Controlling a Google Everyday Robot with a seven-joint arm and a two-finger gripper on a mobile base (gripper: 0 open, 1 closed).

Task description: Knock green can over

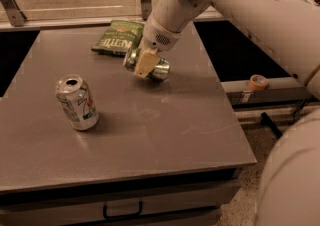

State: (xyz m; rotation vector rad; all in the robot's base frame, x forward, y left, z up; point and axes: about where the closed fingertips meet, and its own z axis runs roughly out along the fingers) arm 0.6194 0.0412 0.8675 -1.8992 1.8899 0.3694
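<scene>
The gripper [145, 64] holds the green can [161, 70] tipped sideways, low at the table's [170, 125] back middle. The chip bag [117, 37] lies just behind it. The soda can [76, 102] stands nearer, to the left.

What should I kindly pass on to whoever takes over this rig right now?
Gripper: over the far middle of the table, shut on the green can.
Green can: on its side in the grip, just in front of the chip bag; I cannot tell whether it rests on the table.
White-silver can: upright at the left, apart from the arm.
Done: the green can is tipped off upright.
Left: probably release, withdraw and check that it lies flat.
</scene>
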